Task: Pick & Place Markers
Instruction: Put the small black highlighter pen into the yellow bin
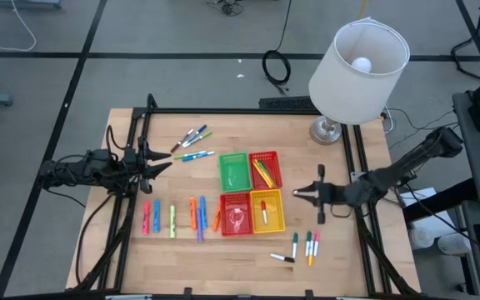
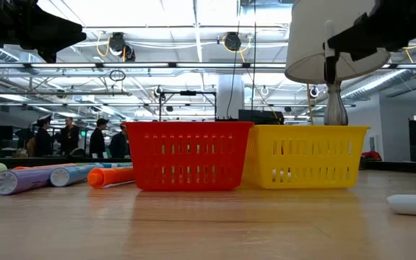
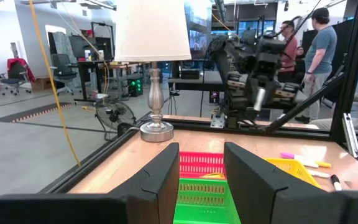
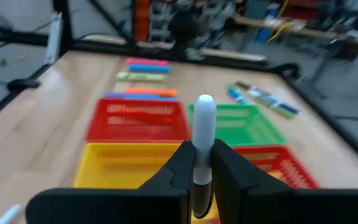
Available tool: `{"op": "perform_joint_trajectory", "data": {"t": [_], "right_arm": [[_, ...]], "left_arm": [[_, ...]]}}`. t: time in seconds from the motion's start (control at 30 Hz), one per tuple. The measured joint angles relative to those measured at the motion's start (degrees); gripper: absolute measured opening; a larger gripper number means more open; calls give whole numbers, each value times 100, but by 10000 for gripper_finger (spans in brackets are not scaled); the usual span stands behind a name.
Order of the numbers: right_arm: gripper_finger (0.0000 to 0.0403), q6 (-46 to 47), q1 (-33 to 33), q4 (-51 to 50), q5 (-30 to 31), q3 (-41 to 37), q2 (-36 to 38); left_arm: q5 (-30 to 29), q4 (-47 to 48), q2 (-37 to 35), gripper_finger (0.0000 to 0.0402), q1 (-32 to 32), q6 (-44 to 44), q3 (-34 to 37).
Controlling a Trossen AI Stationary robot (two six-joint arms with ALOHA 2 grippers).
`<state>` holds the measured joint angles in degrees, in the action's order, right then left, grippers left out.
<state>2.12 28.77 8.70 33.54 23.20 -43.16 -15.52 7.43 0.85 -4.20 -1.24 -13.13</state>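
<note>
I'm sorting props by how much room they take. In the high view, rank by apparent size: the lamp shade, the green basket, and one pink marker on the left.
1. Lamp shade, though it stands nearer the camera, which inflates it.
2. Green basket.
3. Pink marker.

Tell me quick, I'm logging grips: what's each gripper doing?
Left gripper: open, empty.
Right gripper: shut on a white marker.
</note>
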Motion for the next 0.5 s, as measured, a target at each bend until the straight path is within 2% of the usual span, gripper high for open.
{"op": "perform_joint_trajectory", "data": {"t": [0.2, 0.33, 0.5], "right_arm": [[29, -272, -277, 216, 33, -857, 1590], [30, -449, -310, 215, -510, -1064, 2298], [30, -481, -310, -50, -1606, -1084, 2683]], "left_arm": [[-1, 1, 0, 134, 1, 0, 0], [-1, 1, -1, 134, 0, -2, 0], [-1, -1, 0, 134, 0, -1, 0]]}}
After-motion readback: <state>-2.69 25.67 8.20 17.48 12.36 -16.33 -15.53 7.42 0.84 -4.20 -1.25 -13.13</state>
